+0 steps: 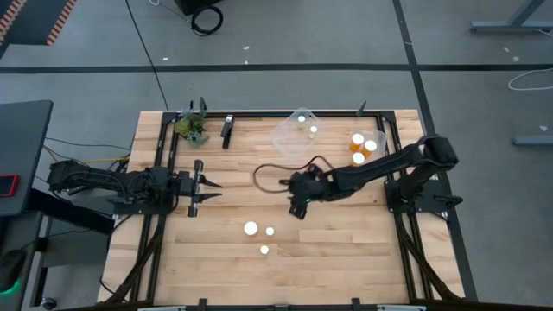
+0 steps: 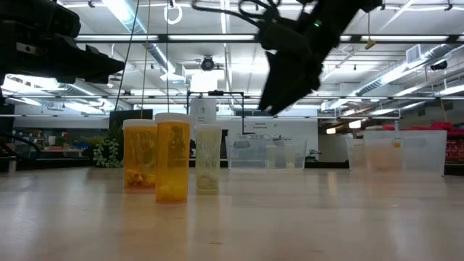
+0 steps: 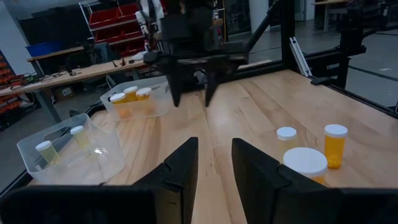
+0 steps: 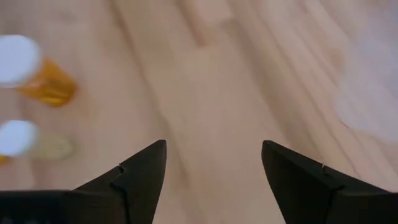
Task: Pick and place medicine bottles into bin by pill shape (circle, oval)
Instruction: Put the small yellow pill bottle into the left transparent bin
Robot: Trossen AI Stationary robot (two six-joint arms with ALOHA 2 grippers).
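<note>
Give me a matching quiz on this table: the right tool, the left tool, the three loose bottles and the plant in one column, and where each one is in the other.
Things:
1. right tool
2. left tool
3. three loose bottles
4. plant

Places:
A. standing on bare wood at the near middle of the table
B. far left corner of the table
C. raised over the table's middle, open and empty
D. left side of the table, pointing inward

Pairs: 1-C, 2-D, 3-A, 4-B
</note>
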